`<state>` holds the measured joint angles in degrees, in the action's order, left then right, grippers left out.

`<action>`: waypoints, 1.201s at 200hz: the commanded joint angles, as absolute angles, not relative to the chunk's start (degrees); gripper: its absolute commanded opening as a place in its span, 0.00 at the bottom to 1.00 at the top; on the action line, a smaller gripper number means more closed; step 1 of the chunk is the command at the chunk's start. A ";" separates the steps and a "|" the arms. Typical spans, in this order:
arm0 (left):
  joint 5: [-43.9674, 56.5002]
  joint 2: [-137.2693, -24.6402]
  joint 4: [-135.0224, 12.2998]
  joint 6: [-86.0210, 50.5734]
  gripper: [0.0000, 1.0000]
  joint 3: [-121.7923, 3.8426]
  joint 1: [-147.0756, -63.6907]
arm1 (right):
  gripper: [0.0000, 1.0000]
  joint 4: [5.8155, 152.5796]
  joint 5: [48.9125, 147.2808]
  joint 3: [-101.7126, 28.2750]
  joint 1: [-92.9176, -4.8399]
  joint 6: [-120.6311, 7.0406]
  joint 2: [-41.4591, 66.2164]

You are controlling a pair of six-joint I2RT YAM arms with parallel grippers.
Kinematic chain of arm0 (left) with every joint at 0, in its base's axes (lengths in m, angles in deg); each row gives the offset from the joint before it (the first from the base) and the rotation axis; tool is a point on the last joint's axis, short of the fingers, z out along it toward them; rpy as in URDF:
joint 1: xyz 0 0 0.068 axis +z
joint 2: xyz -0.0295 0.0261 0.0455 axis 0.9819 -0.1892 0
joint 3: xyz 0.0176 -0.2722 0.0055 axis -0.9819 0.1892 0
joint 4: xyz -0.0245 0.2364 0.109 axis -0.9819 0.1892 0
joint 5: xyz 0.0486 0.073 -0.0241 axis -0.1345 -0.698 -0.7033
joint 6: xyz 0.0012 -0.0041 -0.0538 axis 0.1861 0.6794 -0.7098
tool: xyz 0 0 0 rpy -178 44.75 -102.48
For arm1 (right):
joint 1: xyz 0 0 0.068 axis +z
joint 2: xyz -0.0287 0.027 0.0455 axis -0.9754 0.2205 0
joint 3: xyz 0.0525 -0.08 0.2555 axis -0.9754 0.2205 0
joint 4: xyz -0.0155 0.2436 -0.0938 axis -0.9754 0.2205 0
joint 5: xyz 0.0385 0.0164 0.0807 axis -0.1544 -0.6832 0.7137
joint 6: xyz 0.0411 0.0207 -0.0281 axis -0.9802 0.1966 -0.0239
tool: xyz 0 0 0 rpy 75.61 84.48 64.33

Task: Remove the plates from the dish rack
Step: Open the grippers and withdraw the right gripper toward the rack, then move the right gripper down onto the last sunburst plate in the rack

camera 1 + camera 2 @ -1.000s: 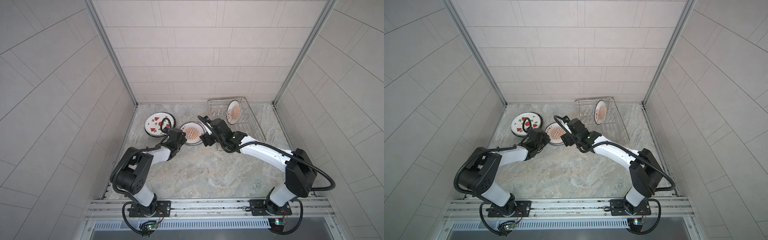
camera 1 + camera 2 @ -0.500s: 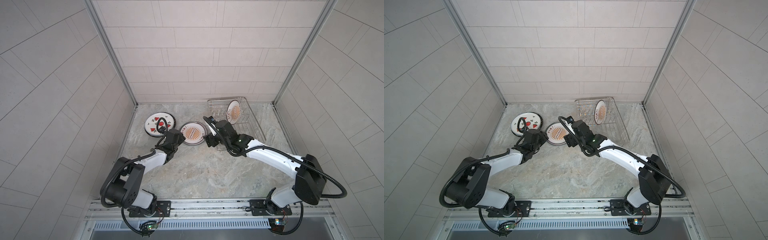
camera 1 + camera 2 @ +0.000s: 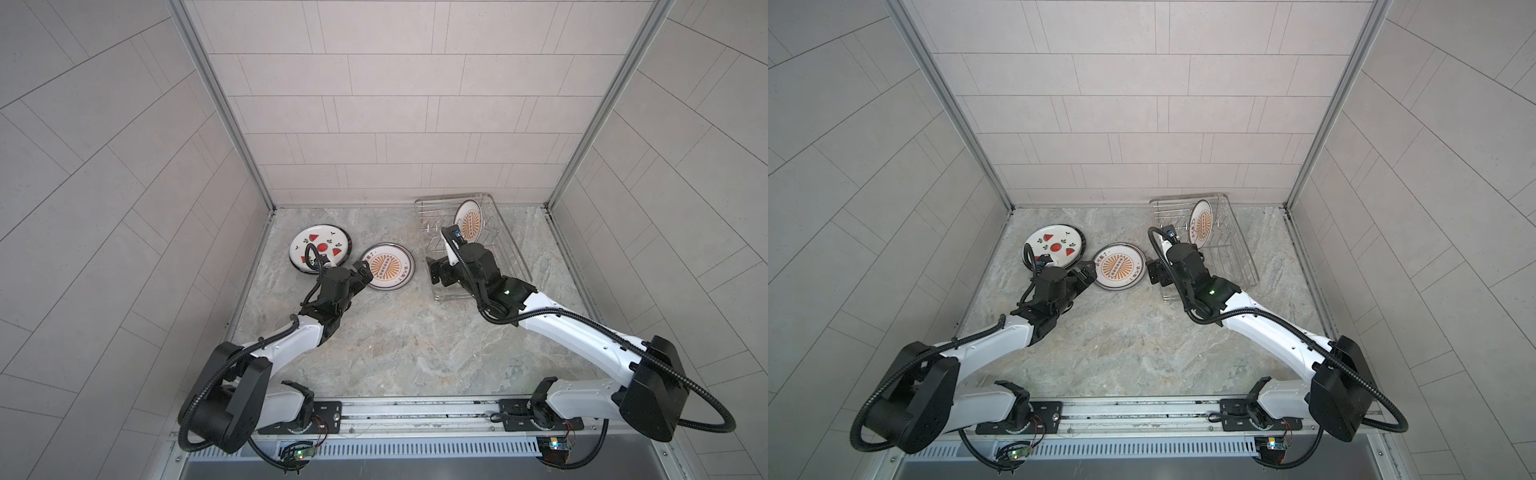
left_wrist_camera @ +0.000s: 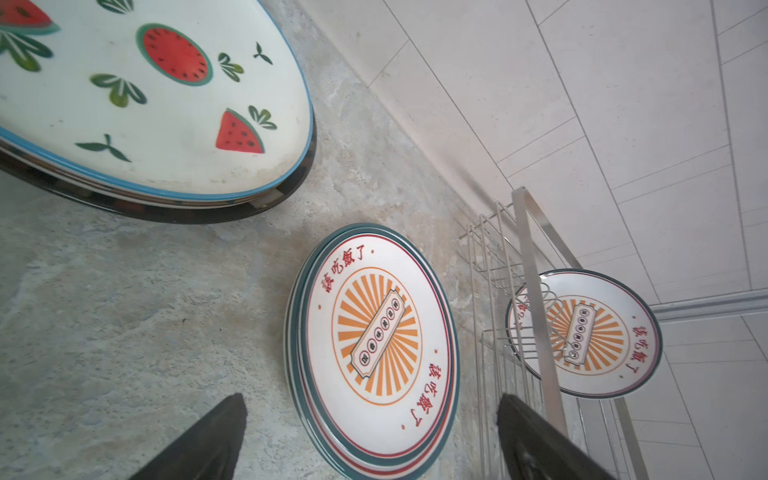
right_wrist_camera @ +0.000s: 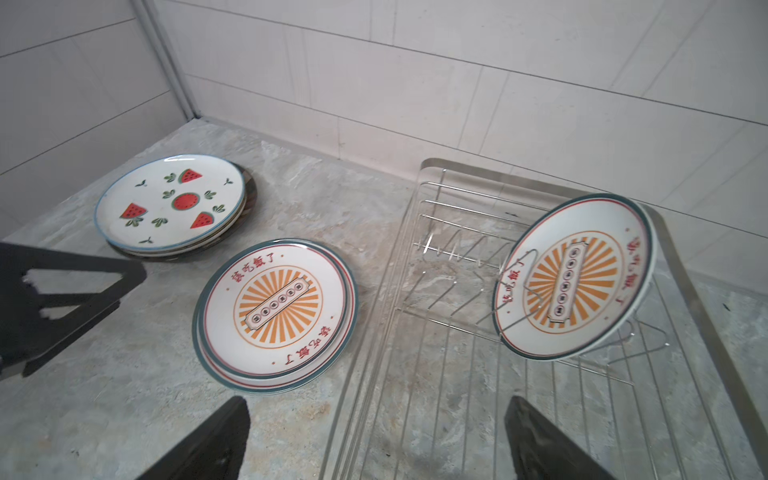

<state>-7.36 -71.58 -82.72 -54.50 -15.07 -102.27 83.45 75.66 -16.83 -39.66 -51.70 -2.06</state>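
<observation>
Counting plates for you: one sunburst plate [image 3: 468,220] leans on edge among the tines of the dish rack [image 5: 478,395], at the upper right of the table [image 3: 415,332] in both top views. A sunburst pile [image 3: 387,267] lies flat at upper centre, just left of the rack. A pile topped by the watermelon plate [image 3: 320,248] sits further left, its rim near the sunburst pile's. Two arms, two claws. Your left gripper [image 3: 360,272] hovers at the lower left rim of the sunburst pile, fingers spread wide with nothing between them. Your right gripper [image 3: 434,270] hangs at the rack's lower left corner, likewise spread and empty. From above the centre pile reads as a single plate, but the left wrist view shows two rims stacked there. It also shows a dark-rimmed plate [image 4: 286,197] at the bottom of the watermelon pile; how many lie between, you cannot tell. The right wrist view shows a wire tine crossing the racked plate's face. A second ago the right gripper was at the sunburst pile's right edge; it has now drawn back to the rack, while the left has also drawn back a little and the pile has not shifted.
</observation>
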 commanded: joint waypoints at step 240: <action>2.06 -67.16 -101.09 -37.06 1.00 -12.99 -114.78 | 0.72 97.71 75.14 -43.87 -65.67 -60.64 29.42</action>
<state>3.07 -66.23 -101.24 -38.53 -11.29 -114.51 93.26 77.56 -41.05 -66.10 -61.55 27.25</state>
